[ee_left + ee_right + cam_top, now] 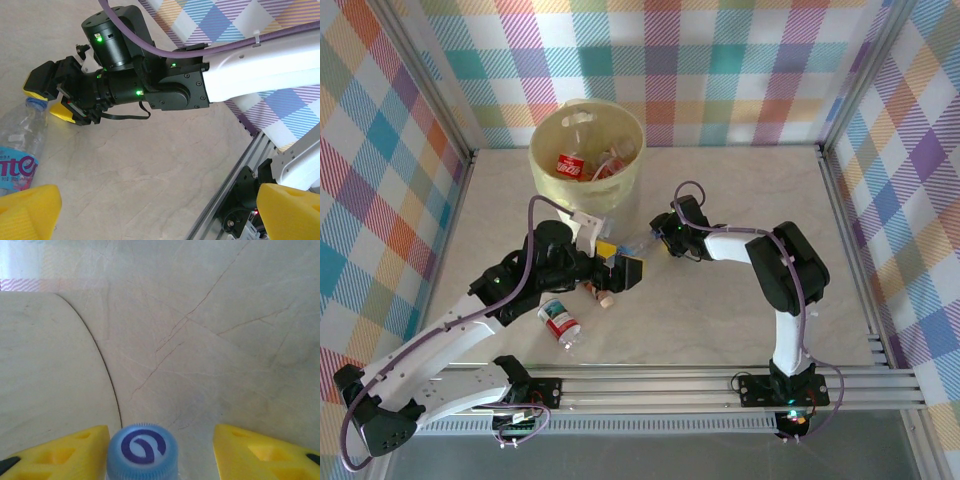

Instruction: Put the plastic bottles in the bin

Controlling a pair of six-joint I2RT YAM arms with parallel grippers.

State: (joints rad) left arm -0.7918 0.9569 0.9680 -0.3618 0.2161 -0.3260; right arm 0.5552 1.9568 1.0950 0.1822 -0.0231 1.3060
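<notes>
We see bin (575,200) pale yellow, translucent. Inside bin: red-label bottle (568,163), white script on red. Just beside bin, blue-capped bottle (20,135): clear body, cap (142,450) light blue with dark-blue swirl, label blue with pink lettering. Right gripper (161,440) fingers (65,452) yellow; left gripper (157,200) fingers (27,210) yellow too. Farther from bin, we note third bottle (560,322), dark greenish label. Table (720,320) around bin beige marble, thin brown veins. Walls (740,70) behind bin pastel plaid: teal, purple, orange, yellow, pink.

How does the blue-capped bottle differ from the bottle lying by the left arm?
The blue-capped bottle lies between the right gripper's open fingers, near the bin; the loose bottle lies untouched, farther from it. Both are clear plastic, lying on the table.
</notes>
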